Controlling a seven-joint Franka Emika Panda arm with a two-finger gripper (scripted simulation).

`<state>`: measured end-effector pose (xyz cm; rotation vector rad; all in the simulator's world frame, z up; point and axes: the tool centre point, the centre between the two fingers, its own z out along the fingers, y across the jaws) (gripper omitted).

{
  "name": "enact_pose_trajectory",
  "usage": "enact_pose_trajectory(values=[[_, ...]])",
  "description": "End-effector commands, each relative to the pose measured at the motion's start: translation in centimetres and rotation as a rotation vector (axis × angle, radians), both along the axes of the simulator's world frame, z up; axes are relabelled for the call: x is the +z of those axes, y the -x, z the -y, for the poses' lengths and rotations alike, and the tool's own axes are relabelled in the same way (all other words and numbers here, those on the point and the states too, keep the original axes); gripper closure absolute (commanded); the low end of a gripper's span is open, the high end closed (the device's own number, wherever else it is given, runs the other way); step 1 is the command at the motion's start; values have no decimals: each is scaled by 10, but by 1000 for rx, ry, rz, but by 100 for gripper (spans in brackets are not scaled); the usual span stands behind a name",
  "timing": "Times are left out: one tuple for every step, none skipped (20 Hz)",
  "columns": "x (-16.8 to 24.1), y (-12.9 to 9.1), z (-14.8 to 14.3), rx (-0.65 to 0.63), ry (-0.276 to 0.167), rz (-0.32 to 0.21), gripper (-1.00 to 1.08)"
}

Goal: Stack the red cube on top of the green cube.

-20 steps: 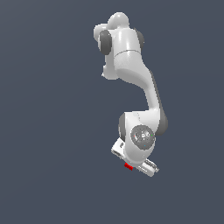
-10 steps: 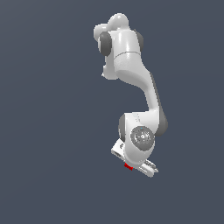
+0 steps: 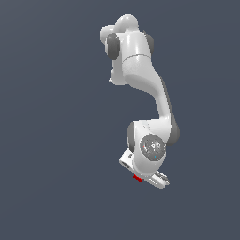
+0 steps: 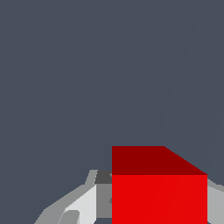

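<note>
Almost nothing moved since a second ago: same bent pose of the white arm (image 3: 140, 79), same spot for the wrist low on the exterior view's right of centre, same sliver of red beneath it. Seen against a plain dark grey-blue background with no visible edge or horizon. Arm reaching from a rounded shoulder at the upper middle, curving down to a bulky wrist joint, ending in the gripper (image 3: 143, 177) angled toward the lower right. Red cube (image 3: 138, 178) only a tiny patch peeking out under the gripper body in the exterior view, mostly hidden by it. Red cube (image 4: 159, 192) large and close in the wrist view, darker upper face and bright front face both showing, sitting between pale grey fingers (image 4: 83, 203), one on each side. Fingers drawn in against the cube's sides, apparently gripping it, though actual contact not clearly resolved. Green cube not visible in either view.
</note>
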<state>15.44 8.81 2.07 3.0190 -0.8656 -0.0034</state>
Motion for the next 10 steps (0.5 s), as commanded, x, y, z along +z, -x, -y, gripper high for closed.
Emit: enact_pose_trajectory(values=[[5, 0, 0, 0, 0, 2, 108], [9, 0, 0, 0, 0, 2, 108], [12, 0, 0, 0, 0, 2, 108], [17, 0, 0, 0, 0, 2, 108], [23, 0, 0, 0, 0, 2, 108], [29, 0, 0, 0, 0, 2, 108], [36, 0, 0, 0, 0, 2, 108], [44, 0, 0, 0, 0, 2, 108], [52, 1, 0, 0, 0, 2, 108], [60, 1, 0, 0, 0, 2, 108]])
